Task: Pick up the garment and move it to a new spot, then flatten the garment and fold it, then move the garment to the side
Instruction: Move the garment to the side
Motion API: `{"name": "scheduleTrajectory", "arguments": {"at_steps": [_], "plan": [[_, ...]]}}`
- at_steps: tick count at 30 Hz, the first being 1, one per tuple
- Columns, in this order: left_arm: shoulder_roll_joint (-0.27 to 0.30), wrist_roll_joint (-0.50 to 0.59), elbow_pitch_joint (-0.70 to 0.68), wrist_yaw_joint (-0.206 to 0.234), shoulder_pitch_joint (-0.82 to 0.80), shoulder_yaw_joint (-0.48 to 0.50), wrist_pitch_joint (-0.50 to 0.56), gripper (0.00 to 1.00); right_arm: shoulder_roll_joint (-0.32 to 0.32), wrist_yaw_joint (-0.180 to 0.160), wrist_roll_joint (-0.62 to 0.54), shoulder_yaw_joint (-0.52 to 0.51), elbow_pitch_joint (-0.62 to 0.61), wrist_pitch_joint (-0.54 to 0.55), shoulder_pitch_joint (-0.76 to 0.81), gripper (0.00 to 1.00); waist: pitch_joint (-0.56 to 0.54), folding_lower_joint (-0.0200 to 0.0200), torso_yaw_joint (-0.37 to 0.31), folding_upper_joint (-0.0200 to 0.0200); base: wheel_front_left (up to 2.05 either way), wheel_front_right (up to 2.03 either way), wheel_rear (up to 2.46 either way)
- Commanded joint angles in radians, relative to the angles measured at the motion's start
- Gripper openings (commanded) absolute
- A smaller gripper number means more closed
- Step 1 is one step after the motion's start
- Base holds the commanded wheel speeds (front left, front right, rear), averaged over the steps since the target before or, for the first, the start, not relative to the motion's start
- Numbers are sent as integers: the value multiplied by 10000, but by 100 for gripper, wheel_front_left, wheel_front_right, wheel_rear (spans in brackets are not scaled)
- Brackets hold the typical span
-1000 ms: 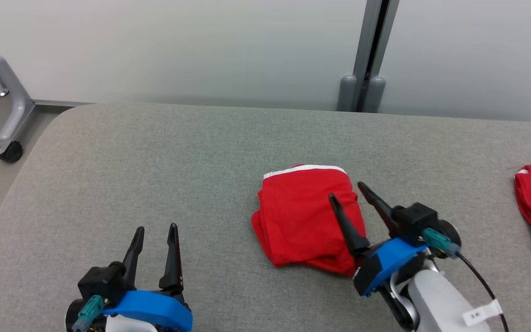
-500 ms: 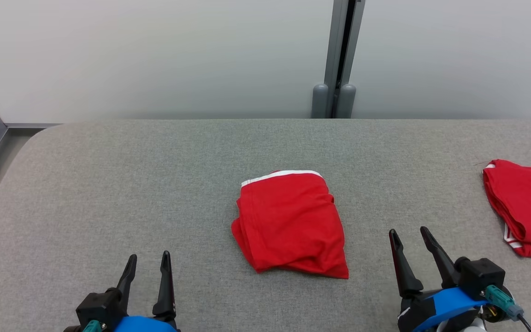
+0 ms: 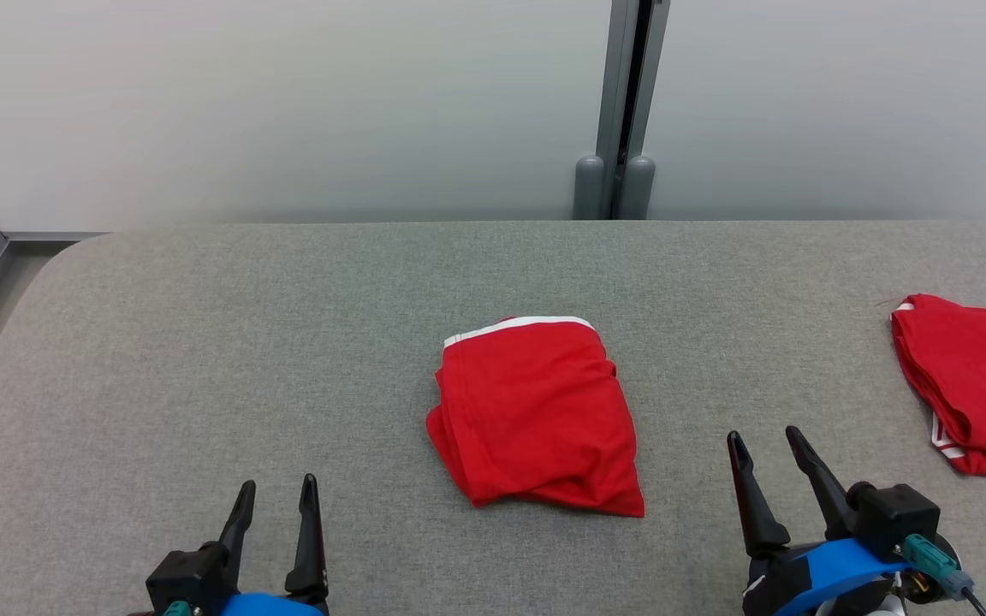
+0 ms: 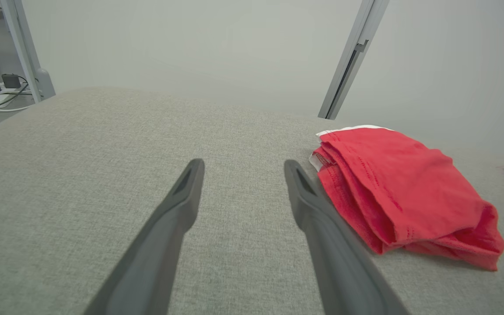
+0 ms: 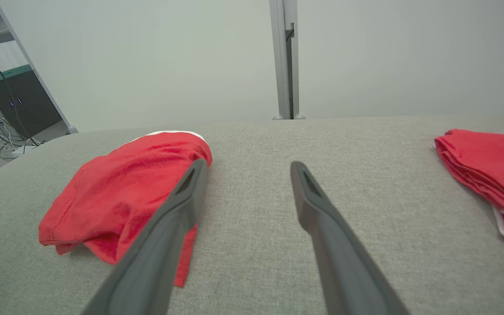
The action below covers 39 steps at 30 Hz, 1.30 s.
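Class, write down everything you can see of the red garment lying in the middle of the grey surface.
The red garment is soft, knit-looking cloth, folded into a thick, rumpled packet of several layers, with a white band along its far edge. It lies midway across the grey padded surface, touching nothing else. The open left end effector and right end effector stand apart from it.

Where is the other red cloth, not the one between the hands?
In the head view the other red cloth lies on the table at the right edge, past the right hand, apart from the middle garment.
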Motion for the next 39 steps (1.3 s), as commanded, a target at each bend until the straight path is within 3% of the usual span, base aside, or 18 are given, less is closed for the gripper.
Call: {"name": "scheduleTrajectory", "arguments": {"at_steps": [1,12,19,29,39], "plan": [[-40,68,25,-57,31,81,-42,100,5,1,21,-6,18,-28,102,100,-1,0,5,-1,0,0,0],[-168,282,136,-160,-188,218,-42,100,5,1,-415,43,272,273,-652,100,166,0,61,-1,0,0,0],[-259,455,203,-236,-336,236,-42,100,6,1,-969,66,490,1948,-2003,100,287,0,265,-1,0,0,0],[-539,641,221,-354,-402,348,-42,100,-231,1,-669,390,1579,5645,-3776,100,615,0,1182,-1,0,0,0],[-784,896,275,-531,-515,525,-41,100,-855,1,-100,385,2669,7091,-4172,100,1245,0,2196,-1,0,0,0]]}}
